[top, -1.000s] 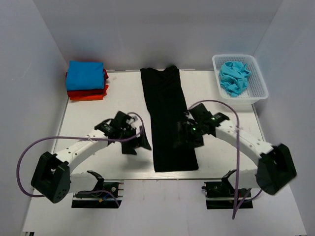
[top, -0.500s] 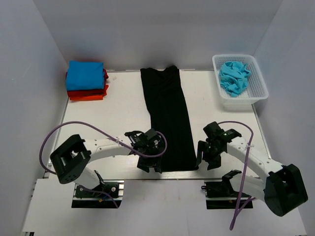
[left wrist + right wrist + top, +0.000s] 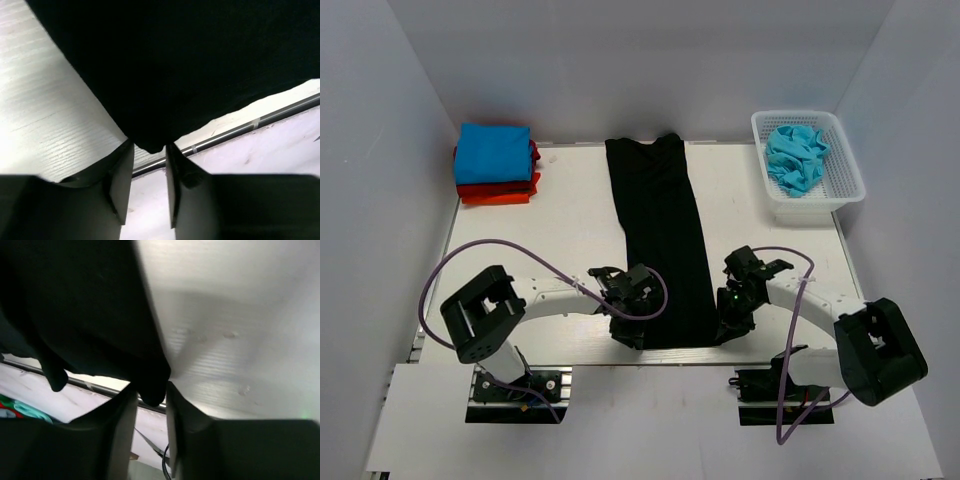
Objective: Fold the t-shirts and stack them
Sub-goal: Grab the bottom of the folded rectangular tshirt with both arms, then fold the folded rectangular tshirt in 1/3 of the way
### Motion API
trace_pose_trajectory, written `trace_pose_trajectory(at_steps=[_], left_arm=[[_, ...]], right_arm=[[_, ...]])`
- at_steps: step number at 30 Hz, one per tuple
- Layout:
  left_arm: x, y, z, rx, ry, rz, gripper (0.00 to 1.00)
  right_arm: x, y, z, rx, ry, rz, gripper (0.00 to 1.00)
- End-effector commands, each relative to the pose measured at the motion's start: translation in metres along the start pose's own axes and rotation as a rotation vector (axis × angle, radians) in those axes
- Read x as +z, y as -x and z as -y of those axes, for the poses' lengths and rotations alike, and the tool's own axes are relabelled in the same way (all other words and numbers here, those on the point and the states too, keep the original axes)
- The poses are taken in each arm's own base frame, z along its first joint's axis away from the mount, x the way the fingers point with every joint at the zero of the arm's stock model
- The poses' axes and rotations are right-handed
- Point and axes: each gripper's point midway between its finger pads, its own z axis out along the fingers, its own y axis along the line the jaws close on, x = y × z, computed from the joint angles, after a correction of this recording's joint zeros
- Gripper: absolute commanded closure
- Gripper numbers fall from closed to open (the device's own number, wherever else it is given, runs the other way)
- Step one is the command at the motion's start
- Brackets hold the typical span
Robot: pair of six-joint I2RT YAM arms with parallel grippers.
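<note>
The black t-shirt (image 3: 660,230) lies as a long narrow strip down the middle of the table, from the back to the near edge. My left gripper (image 3: 628,335) is at its near left corner. In the left wrist view the jaws have closed narrow on that corner of the black cloth (image 3: 175,65), which sits between the tips of the left gripper (image 3: 150,150). My right gripper (image 3: 730,325) is at the near right corner. The right gripper (image 3: 151,395) likewise pinches a lobe of the black cloth (image 3: 85,315).
A folded bright blue shirt (image 3: 493,150) tops a red one (image 3: 495,192) in a stack at the back left. A white lattice basket (image 3: 845,190) at the back right holds a crumpled turquoise shirt (image 3: 795,155). The table's near edge rail (image 3: 280,112) runs just past both grippers.
Both arms moved from the shirt's mid-length down to its near corners. Both sets of jaws went from wide open to narrowed around the black cloth.
</note>
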Motion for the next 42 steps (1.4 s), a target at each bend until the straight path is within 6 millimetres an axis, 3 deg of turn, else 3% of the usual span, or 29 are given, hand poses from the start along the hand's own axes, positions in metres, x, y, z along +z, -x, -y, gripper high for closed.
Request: trace_pose_trajectory(at_steps=[1, 4, 5, 6, 11, 16, 18, 19, 21, 22, 25, 27, 28, 30, 34, 38, 39, 42], left_arm=[[-0.001, 0.006, 0.009, 0.017, -0.029, 0.025, 0.61], [-0.003, 0.010, 0.016, 0.011, -0.046, 0.040, 0.79], [-0.003, 0.010, 0.016, 0.011, -0.046, 0.040, 0.96], [-0.005, 0.011, 0.017, 0.011, -0.044, 0.039, 1.00], [-0.042, 0.040, 0.035, -0.004, -0.052, 0.151, 1.00], [-0.080, 0.080, 0.038, -0.044, -0.014, 0.309, 1.00], [-0.094, 0.095, 0.032, -0.074, 0.026, 0.347, 1.00], [-0.095, 0.100, 0.028, -0.085, 0.050, 0.357, 1.00], [-0.104, 0.120, 0.018, -0.115, 0.081, 0.407, 1.00], [-0.105, 0.127, 0.013, -0.132, 0.095, 0.423, 1.00], [-0.123, 0.166, 0.004, -0.162, 0.100, 0.513, 1.00], [-0.139, 0.194, -0.003, -0.184, 0.108, 0.581, 1.00], [-0.147, 0.206, -0.002, -0.188, 0.088, 0.619, 1.00], [-0.158, 0.230, -0.007, -0.178, 0.077, 0.667, 1.00], [-0.164, 0.268, -0.017, -0.143, 0.086, 0.699, 1.00], [-0.167, 0.301, -0.021, -0.123, 0.067, 0.719, 1.00], [-0.167, 0.311, -0.027, -0.141, 0.074, 0.725, 1.00], [-0.169, 0.325, -0.041, -0.173, 0.096, 0.742, 1.00]], right_arm=[[0.006, -0.001, -0.006, -0.019, 0.054, -0.020, 0.68], [0.010, 0.000, -0.008, -0.031, 0.061, -0.035, 0.86], [0.009, 0.001, -0.010, -0.031, 0.070, -0.036, 1.00], [0.008, 0.005, -0.015, -0.044, 0.082, -0.031, 1.00], [-0.009, 0.023, -0.028, -0.083, 0.105, 0.042, 1.00], [-0.047, 0.067, -0.057, -0.106, 0.103, 0.163, 1.00], [-0.052, 0.075, -0.059, -0.098, 0.091, 0.171, 1.00], [-0.062, 0.089, -0.066, -0.108, 0.081, 0.204, 1.00], [-0.064, 0.101, -0.064, -0.094, 0.053, 0.217, 1.00], [-0.076, 0.118, -0.074, -0.106, 0.065, 0.264, 1.00], [-0.090, 0.152, -0.085, -0.118, 0.054, 0.330, 1.00], [-0.088, 0.166, -0.085, -0.107, 0.038, 0.332, 1.00], [-0.102, 0.182, -0.097, -0.118, 0.060, 0.385, 1.00], [-0.106, 0.202, -0.100, -0.108, 0.055, 0.406, 1.00], [-0.126, 0.241, -0.116, -0.117, 0.068, 0.479, 1.00], [-0.129, 0.279, -0.120, -0.111, 0.069, 0.503, 1.00], [-0.121, 0.288, -0.122, -0.116, 0.068, 0.480, 1.00], [-0.136, 0.309, -0.132, -0.136, 0.104, 0.517, 1.00]])
